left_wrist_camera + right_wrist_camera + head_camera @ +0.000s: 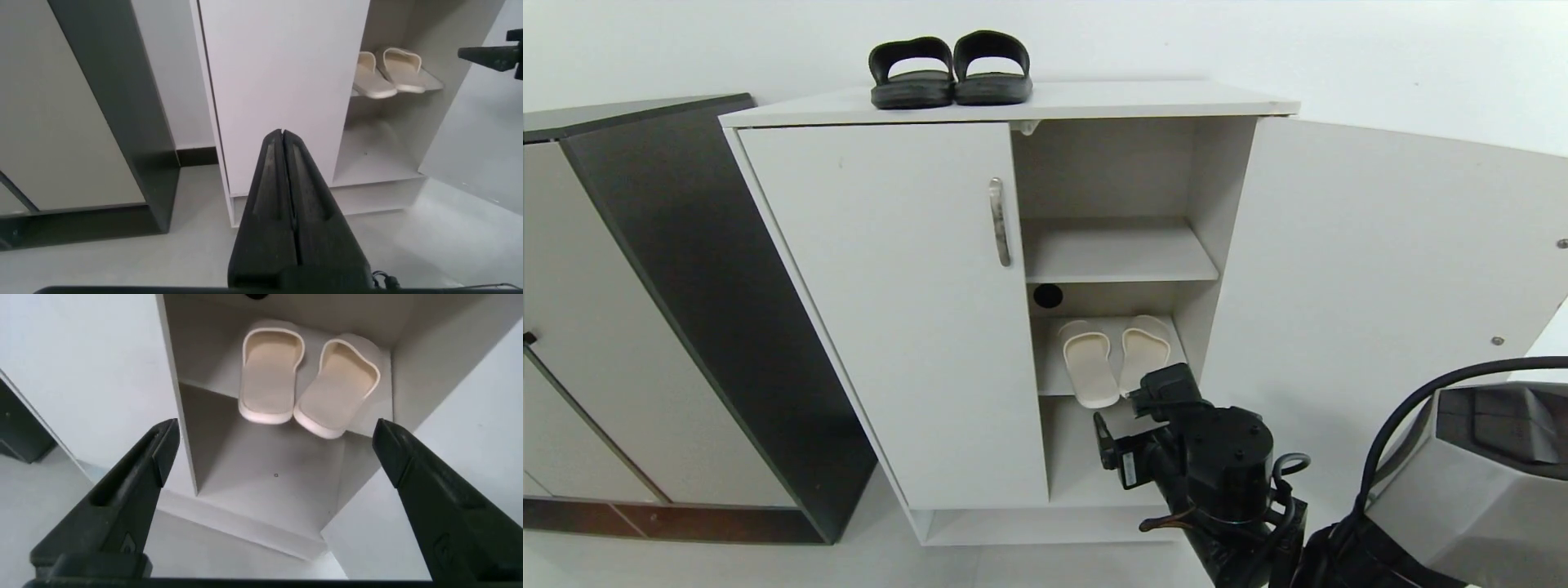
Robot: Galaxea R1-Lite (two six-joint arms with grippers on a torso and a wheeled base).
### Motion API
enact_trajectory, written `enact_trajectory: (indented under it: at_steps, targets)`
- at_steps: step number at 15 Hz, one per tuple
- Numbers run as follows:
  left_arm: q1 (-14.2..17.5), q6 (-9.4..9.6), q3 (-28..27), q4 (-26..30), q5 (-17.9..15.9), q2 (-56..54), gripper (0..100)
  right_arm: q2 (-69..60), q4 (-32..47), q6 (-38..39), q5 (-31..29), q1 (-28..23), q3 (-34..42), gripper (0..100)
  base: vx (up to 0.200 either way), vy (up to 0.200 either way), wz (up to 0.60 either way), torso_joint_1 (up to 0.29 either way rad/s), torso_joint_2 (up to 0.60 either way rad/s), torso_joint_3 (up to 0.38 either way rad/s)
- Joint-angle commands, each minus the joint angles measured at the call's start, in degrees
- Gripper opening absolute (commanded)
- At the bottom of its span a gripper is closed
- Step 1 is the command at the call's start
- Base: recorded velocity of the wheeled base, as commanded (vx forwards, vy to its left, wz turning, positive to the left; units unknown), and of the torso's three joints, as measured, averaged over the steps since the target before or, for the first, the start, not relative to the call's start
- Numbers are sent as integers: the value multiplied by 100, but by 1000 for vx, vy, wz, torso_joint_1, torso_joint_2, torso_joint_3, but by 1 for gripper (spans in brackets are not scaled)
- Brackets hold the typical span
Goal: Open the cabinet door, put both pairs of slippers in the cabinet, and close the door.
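While one door stands open: cream pair shelved, black pair on top

Where the right gripper [276, 433] hangs before the open compartment, its fingers are spread wide and hold nothing.
Left gripper [282, 147]: fingers pressed together, empty, low, facing the closed left door [890, 310].
Cream slippers [1115, 355]: side by side on the lower shelf [1049, 367], heels over its front edge.
Black slippers [952, 69]: paired on the cabinet top [1143, 98].
Right door [1388, 286]: swung wide open.
Dark cabinet [711, 310]: just beside, on the left.
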Motion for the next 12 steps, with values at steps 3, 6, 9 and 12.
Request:
enact_trajectory:
  at_steps: [3, 6, 9, 12]
  targets:
    - [1, -5, 0, 0, 0, 8, 0, -65, -11, -12, 23, -15, 142, 100, 0, 200, 0, 2, 7, 2]
    - [1, -5, 0, 0, 0, 8, 0, -74, -20, -38, 23, -15, 160, 100, 0, 200, 0, 6, 2, 6]
    - [1, -5, 0, 0, 0, 8, 0, -56, -20, -162, 23, -94, 204, 100, 0, 200, 0, 2, 2, 4]
    - [1, -5, 0, 0, 0, 8, 0, -56, -11, -249, 23, -94, 265, 100, 0, 200, 0, 1, 1, -1]
